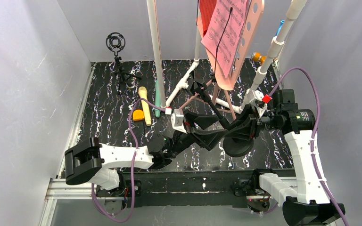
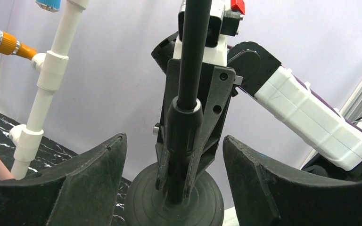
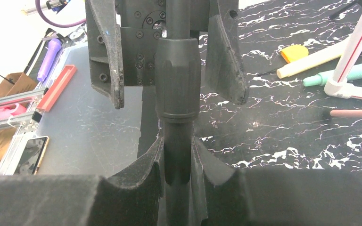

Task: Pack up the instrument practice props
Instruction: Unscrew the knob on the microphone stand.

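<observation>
Squarely inside right pincer (image 3: 176,157) — black pole (image 3: 177,70)

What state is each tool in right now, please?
Left tool: open, jaws either side of the black stand pole.
Right tool: closed on the black stand pole.

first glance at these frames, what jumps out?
Both arms meet mid-table on one black pole with a round base: the right gripper is clamped on it, and the left gripper stands open around its collar. Behind them the pink music stand rises, holding pink sheet music, next to a white pipe frame. A yellow microphone and a mint-green microphone lie on the marbled table, further left.
</observation>
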Available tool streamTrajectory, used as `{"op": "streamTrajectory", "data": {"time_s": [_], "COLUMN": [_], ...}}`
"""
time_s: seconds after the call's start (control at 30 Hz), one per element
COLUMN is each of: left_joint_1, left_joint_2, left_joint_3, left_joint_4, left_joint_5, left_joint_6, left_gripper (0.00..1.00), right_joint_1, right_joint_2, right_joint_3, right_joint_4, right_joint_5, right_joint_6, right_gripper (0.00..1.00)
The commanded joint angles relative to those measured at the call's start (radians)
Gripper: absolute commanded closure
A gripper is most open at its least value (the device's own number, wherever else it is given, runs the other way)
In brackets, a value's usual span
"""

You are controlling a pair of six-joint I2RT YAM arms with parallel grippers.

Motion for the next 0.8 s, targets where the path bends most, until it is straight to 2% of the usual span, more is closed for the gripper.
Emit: {"op": "streamTrajectory", "data": {"time_s": [0.0, 0.23, 0.33, 0.4, 0.53, 0.63, 0.7, 0.77], "left_joint_1": [0.002, 0.004, 0.007, 0.009, 0.009, 0.007, -0.003, -0.012], "left_joint_2": [0.011, 0.034, 0.037, 0.035, 0.035, 0.032, 0.018, -0.02], "left_joint_3": [0.052, 0.089, 0.092, 0.085, 0.067, 0.053, 0.056, 0.085], "left_joint_4": [0.033, 0.033, 0.032, 0.03, 0.018, -0.022, -0.105, -0.31], "left_joint_5": [-0.008, 0.008, -0.011, -0.056, -0.167, -0.267, -0.355, -0.452], "left_joint_6": [-0.019, -0.012, -0.026, -0.045, -0.114, -0.206, -0.276, -0.401], "left_gripper": [0.3, 0.49, 0.7, 0.98, 1.0, 1.0, 1.0, 1.0], "right_joint_1": [0.005, 0.004, 0.005, 0.004, 0.004, 0.004, 0.003, 0.003], "right_joint_2": [-0.013, -0.011, -0.013, -0.013, -0.013, -0.005, -0.003, -0.018], "right_joint_3": [0.002, -0.018, -0.028, -0.035, -0.058, -0.074, -0.097, -0.14], "right_joint_4": [0.015, 0.026, 0.034, 0.04, 0.049, 0.073, 0.123, 0.262], "right_joint_5": [-0.07, -0.069, -0.068, -0.068, -0.045, 0.035, 0.103, 0.203], "right_joint_6": [0.01, 0.01, 0.011, 0.01, -0.017, -0.036, -0.017, 0.096], "right_gripper": [0.99, 0.99, 0.99, 0.99, 0.99, 0.99, 0.99, 0.99]}}
